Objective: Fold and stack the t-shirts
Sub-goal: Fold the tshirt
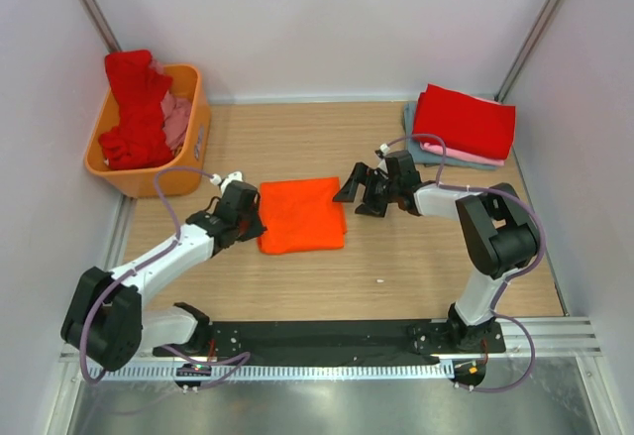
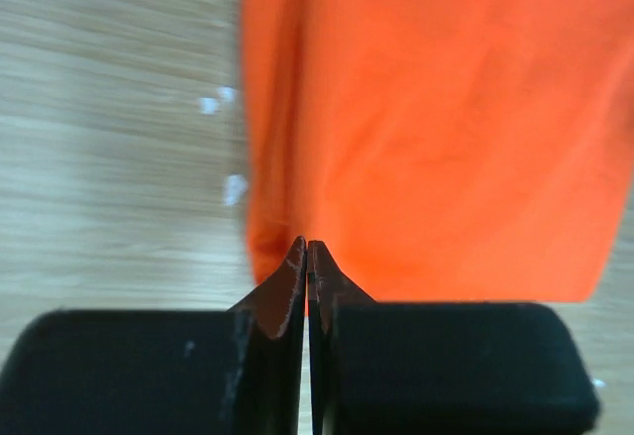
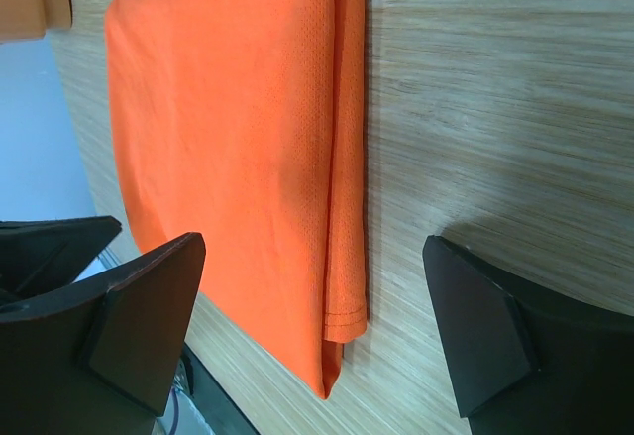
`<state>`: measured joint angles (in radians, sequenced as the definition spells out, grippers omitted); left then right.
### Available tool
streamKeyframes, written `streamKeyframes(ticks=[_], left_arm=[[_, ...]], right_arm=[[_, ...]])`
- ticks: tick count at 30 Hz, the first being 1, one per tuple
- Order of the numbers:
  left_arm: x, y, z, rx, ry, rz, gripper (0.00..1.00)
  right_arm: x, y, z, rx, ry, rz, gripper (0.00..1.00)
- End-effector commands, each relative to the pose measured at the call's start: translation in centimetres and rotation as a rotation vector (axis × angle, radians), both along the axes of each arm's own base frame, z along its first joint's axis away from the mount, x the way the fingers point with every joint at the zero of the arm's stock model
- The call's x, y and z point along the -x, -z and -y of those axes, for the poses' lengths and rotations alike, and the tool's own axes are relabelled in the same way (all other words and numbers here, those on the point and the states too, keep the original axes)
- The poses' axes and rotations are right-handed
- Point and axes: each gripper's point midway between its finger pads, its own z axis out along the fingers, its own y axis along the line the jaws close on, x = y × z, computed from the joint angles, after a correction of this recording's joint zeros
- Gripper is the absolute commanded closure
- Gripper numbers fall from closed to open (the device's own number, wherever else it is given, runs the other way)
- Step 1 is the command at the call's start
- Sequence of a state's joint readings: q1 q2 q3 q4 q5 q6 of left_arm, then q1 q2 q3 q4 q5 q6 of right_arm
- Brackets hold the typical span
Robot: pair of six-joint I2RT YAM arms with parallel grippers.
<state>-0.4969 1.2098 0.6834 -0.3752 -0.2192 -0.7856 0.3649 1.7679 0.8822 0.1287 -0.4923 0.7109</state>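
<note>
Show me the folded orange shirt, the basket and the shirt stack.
folded orange shirt [image 1: 301, 215], top view, middle of cloth.
basket [image 1: 201, 128], top view, right wall.
shirt stack [image 1: 466, 123], top view, red top shirt.

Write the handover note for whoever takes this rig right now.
Left gripper: shut, at the orange shirt's left edge; whether it pinches cloth is unclear.
Right gripper: open at that shirt's right edge, holding nothing.
Orange shirt: folded, flat, mid-scene.
Far right: stack of red on pink on grey-blue.
Done: three stacked, orange one folded.
Left: move the orange one onto the stack, then fold and stack the red shirt and pink shirt in the basket.
</note>
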Motion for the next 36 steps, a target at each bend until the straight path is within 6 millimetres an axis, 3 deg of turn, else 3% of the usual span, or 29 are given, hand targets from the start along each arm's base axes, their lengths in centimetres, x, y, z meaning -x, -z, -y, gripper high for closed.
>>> streamKeyframes(ticks=[1,3,6,9,12,15,18,21,23,24,27,30,34,36], left_arm=[[-1.2,-2.1,4.6,0.193,0.147,0.077,1.0],[-1.5,-3.2,5.1,0.237,0.155,0.126,1.0],[-1.1,-2.5,4.7,0.222,0.152,0.123,1.0],[-0.3,0.6,3.0,0.136,0.083,0.024,1.0],[2.2,4.7,0.1,0.055,-0.043,-0.114,1.0],[4.3,7.0,-1.1,0.042,-0.108,-0.189,1.0],[5.3,8.1,-1.6,0.031,-0.12,-0.224,1.0],[4.7,6.8,-0.5,0.06,-0.063,-0.208,0.98],[4.1,4.7,0.1,0.084,-0.032,-0.165,0.79],[3.1,3.0,0.5,0.089,-0.009,-0.121,0.53],[1.4,-1.7,0.6,0.084,0.01,-0.029,0.24],[0.0,-4.3,-0.6,0.001,-0.009,0.019,0.19],[-2.0,-4.5,-1.5,-0.012,-0.02,0.017,0.16],[-3.0,-3.3,-2.1,0.017,-0.036,-0.016,0.13]], right_arm=[[-0.3,0.6,0.1,0.027,0.006,0.005,0.02],[-0.1,0.9,0.2,0.033,0.007,-0.001,0.02],[-0.2,1.1,0.1,0.032,0.006,-0.003,0.02],[-0.4,1.0,0.0,0.03,0.006,-0.001,0.02],[-0.4,0.9,0.0,0.03,0.003,0.001,0.02],[-0.3,1.1,0.1,0.034,-0.002,-0.003,0.02],[-0.3,1.0,0.1,0.035,-0.001,-0.001,0.02],[-0.3,1.0,0.1,0.034,-0.001,0.0,0.02],[-0.2,0.8,0.0,0.032,-0.006,0.004,0.01],[-0.2,0.8,0.1,0.035,-0.011,0.009,0.01],[-0.1,0.8,0.1,0.033,-0.016,0.014,0.01],[-0.3,0.9,-0.1,0.026,-0.018,0.015,0.0],[-0.4,0.6,-0.1,0.028,-0.024,0.021,0.0],[-0.6,0.6,0.5,0.07,-0.011,0.03,0.0]])
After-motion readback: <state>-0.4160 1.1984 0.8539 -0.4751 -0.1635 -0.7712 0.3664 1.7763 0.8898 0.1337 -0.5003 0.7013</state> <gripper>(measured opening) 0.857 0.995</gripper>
